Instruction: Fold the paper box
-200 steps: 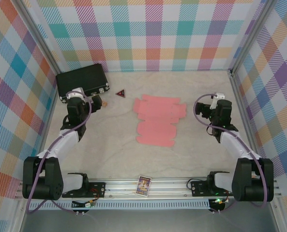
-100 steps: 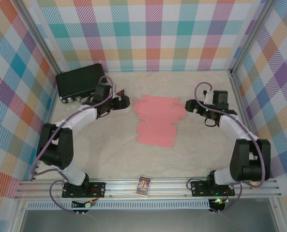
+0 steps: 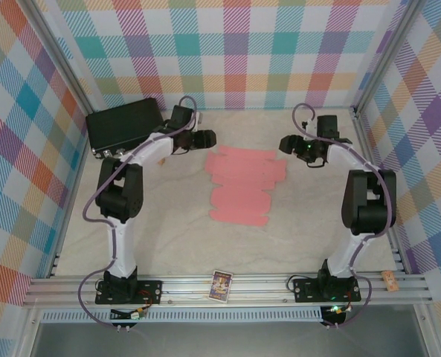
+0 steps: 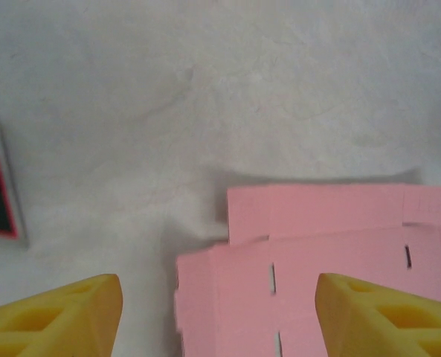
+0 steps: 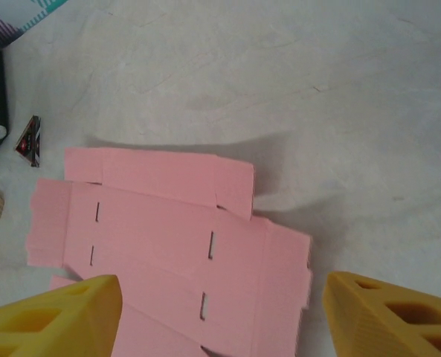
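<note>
- Left jaws: spread with nothing between them, poised above the far-left corner of the paper box [image 3: 242, 182].
- Right jaws: also spread and empty, above its far-right corner.
- The box is a flat, unfolded die-cut sheet lying mid-way across the bench [image 3: 168, 230], between the arms.
- Its panels run long left to right, stacked far to near, and a narrow flap faces the back wall.
- Likely step: the approach before the first fold. The next move calls for lowering to the far edge and getting under the thin card.

Pastel plaid walls [image 3: 227, 52], pale tabletop [image 3: 168, 238]
</note>
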Available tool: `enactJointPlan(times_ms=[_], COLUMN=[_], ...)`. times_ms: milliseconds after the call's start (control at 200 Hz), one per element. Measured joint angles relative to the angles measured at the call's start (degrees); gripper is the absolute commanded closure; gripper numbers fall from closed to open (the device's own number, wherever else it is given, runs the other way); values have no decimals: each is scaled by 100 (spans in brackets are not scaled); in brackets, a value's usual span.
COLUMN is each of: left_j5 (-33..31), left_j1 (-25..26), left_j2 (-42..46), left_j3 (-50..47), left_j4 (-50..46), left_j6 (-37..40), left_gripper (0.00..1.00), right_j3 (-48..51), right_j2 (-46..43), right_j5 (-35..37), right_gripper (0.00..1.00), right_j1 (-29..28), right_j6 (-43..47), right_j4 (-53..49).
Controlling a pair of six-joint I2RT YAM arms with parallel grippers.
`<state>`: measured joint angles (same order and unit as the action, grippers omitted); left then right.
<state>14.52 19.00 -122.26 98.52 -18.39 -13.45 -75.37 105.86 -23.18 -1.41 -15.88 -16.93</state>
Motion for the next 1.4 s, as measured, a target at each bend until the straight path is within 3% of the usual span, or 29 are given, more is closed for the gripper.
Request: enactJointPlan(times_ms=[200, 600, 1400], left_j5=[149, 494, 929], left_j1=[31, 85, 155], left_j2=[-999, -1902, -2476], left_j3=[1445, 2942, 3193], left_j4=[-625, -1609, -1814], left_j6=[-26, -31, -240], left_gripper=[40, 40, 51], right_j3=[-964, -1980, -2256], right_j2=[743, 1589, 2050], right_j5=[90, 168, 358], right_gripper=[41, 48, 55], right_j1=[-175, -332, -463], right_j6=[2, -20, -170], right_j4=[-531, -1250, -1598])
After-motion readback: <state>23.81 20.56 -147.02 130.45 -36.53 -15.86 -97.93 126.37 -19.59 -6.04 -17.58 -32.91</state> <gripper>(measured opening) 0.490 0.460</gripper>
